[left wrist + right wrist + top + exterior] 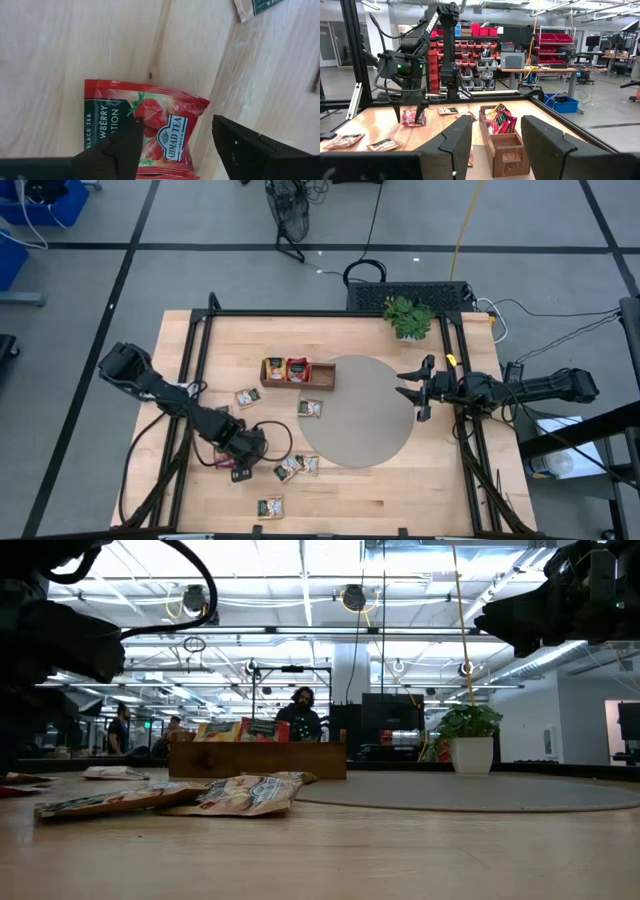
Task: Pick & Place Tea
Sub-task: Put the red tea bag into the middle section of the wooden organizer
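1. The light wooden desk [440,480] carried a long brown wooden tray [322,377] with some sachets inside.
2. The left end effector [175,142] hovered, fingers spread, over a red strawberry tea sachet [150,125] lying flat near the desk's front-left.
3. The right end effector [412,388] waited spread at the round grey mat's [355,430] edge.

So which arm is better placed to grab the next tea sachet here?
Left. The left gripper hangs open right over a red strawberry sachet, fingers either side of it. The right gripper waits open over the round grey mat, away from the loose sachets.
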Tool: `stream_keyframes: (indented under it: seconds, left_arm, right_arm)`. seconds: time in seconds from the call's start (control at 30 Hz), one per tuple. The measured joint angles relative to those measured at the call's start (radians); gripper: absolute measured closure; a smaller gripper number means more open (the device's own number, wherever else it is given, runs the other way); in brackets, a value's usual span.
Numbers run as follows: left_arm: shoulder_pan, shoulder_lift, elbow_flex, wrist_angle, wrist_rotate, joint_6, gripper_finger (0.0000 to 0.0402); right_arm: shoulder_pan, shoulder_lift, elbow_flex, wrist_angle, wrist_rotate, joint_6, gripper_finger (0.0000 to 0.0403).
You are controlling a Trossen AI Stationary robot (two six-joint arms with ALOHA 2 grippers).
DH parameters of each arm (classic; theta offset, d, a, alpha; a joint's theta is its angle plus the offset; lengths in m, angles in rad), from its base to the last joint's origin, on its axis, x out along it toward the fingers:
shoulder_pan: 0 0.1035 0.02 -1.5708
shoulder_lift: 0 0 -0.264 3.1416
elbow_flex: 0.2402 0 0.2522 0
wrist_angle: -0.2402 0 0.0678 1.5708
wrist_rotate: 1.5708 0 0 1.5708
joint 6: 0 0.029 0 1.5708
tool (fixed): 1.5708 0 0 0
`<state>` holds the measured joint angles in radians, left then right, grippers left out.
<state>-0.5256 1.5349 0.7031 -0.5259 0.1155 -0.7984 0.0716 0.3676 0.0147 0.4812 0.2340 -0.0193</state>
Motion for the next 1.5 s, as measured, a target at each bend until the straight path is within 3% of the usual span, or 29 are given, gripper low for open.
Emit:
stream_keyframes:
  seconds: [0.13, 0.23, 0.6, 0.77, 0.87, 1.03, 1.17, 1.4, 1.5]
  left_arm:
    - [0.000, 0.000, -0.014, 0.009, -0.051, 0.005, 0.0166]
    - [-0.004, 0.001, -0.021, 0.011, -0.072, 0.017, 0.0191]
    - [-0.008, 0.002, -0.030, 0.020, -0.120, 0.011, 0.0386]
    - [-0.035, 0.011, 0.030, -0.011, -0.228, 0.063, 0.0392]
    - [-0.041, 0.018, 0.133, -0.148, -0.353, 0.149, 0.0392]
    - [0.009, 0.014, 0.294, -0.355, -0.714, 0.326, 0.0392]
    - [0.090, 0.010, 0.332, -0.298, -0.970, 0.538, 0.0392]
    - [0.286, 0.010, 0.261, 0.029, -0.983, 0.870, 0.0393]
    - [0.345, 0.010, 0.222, 0.194, -0.943, 0.993, 0.0393]
  right_arm:
    - [0.000, 0.000, 0.000, 0.000, 0.000, 0.000, 0.0248]
    - [0.000, 0.000, 0.000, 0.000, 0.000, 0.000, 0.0248]
    - [0.000, 0.000, 0.000, 0.000, 0.000, 0.000, 0.0248]
    - [0.000, 0.000, 0.000, 0.000, 0.000, 0.000, 0.0248]
    - [0.000, 0.000, 0.000, 0.000, 0.000, 0.000, 0.0248]
    - [0.000, 0.000, 0.000, 0.000, 0.000, 0.000, 0.0248]
    - [0.000, 0.000, 0.000, 0.000, 0.000, 0.000, 0.0248]
    - [0.000, 0.000, 0.000, 0.000, 0.000, 0.000, 0.0248]
    - [0.000, 0.000, 0.000, 0.000, 0.000, 0.000, 0.0248]
